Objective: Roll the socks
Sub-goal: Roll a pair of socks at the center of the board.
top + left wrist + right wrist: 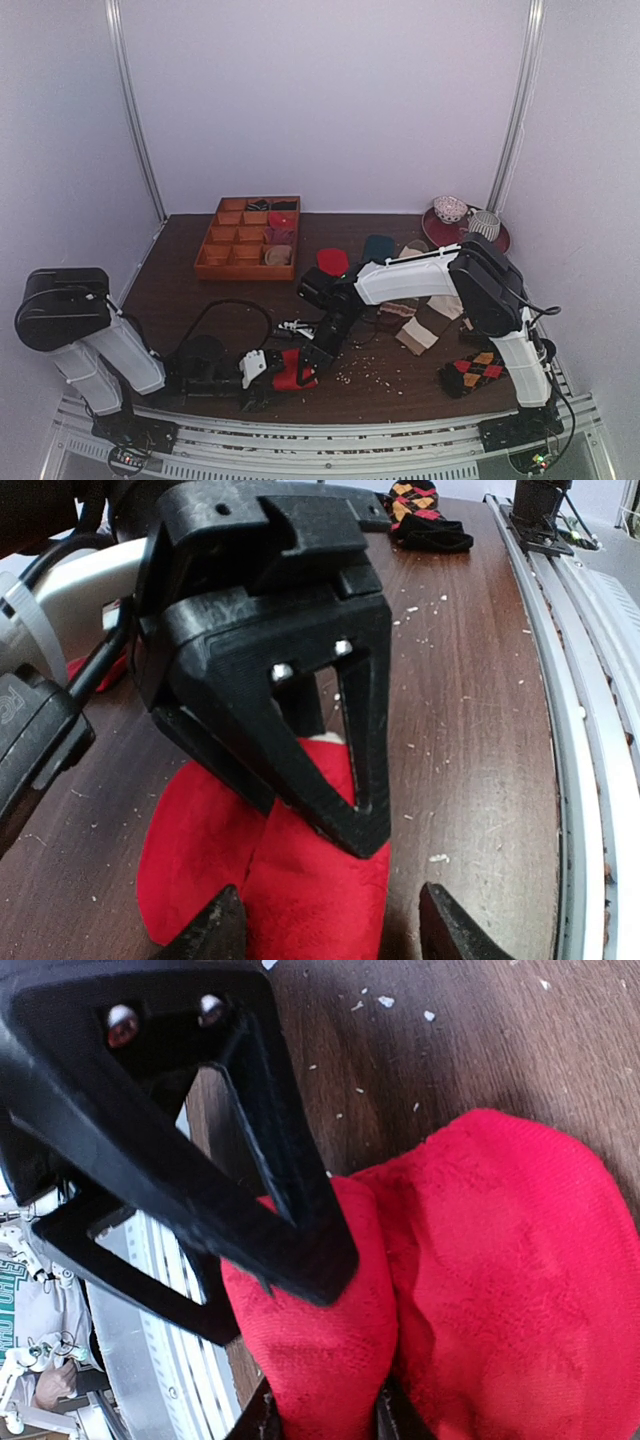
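From above we see the red sock [297,372] on the wooden table [200,290] close to its near edge, the left gripper [272,378] lying low at one end of it and the right gripper [306,357] reaching down onto it. Through the left wrist camera our left fingers [222,930] stand wide apart, the sock loose between them. Through the right wrist camera the right fingers [262,1425] pinch a raised fold of it.

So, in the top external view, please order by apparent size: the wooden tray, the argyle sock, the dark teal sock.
1. the wooden tray, clearly largest.
2. the argyle sock.
3. the dark teal sock; it lies farther from the camera, so its real size against the argyle sock is unsure.
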Controlling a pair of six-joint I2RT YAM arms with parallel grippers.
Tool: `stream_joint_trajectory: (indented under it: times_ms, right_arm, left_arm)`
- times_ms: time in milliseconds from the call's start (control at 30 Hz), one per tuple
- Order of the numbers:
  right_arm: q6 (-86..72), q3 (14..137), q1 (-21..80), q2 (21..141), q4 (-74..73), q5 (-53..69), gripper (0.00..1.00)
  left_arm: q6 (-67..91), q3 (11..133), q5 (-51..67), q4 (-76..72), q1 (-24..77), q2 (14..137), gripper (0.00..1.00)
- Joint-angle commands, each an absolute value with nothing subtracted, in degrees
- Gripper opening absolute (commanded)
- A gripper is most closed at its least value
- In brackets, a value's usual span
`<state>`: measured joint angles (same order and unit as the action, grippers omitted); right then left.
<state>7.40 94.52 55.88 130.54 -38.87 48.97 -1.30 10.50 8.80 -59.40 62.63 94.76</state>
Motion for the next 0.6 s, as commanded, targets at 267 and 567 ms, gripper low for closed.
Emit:
stream_joint_trajectory:
  times_ms: [267, 567]
  right_arm:
    - [6.3, 89.8, 56.0, 135.5, -44.8, 40.4, 0.22]
    - [3.8, 88.2, 54.9, 133.7, -37.4, 44.4, 0.36]
  left_arm:
    - [0.7, 14.0, 5.9, -56.8, 62.8, 99.5, 0.43]
    - [7.0, 13.1, 3.3, -52.6, 62.8, 100.6, 0.0]
